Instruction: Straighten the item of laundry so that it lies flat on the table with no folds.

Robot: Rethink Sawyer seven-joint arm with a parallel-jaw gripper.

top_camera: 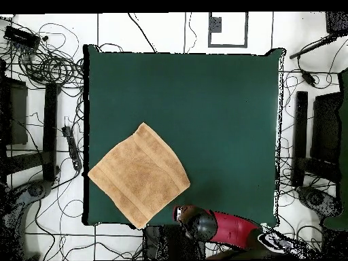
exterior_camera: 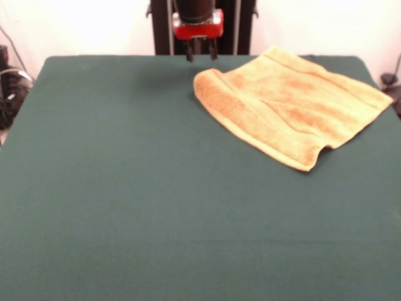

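Note:
The golden-orange towel (exterior_camera: 288,103) lies on the dark green table (exterior_camera: 156,207) at the far right in the front view, turned like a diamond. Its left edge is doubled over in a thick rolled fold, and woven bands run along two sides. In the overhead view the towel (top_camera: 139,175) lies at the lower left of the table (top_camera: 217,102), with corners reaching the left and bottom edges. My gripper (exterior_camera: 201,54) hangs above the table's far edge, just left of the towel, open and empty, not touching it. It shows in the overhead view (top_camera: 182,214) beside the towel's lower right edge.
The red and black arm (top_camera: 231,231) lies along the table's bottom edge in the overhead view. Cables and black stands (top_camera: 47,129) crowd the floor round the table. A dark device (exterior_camera: 9,88) sits off the table's left edge in the front view.

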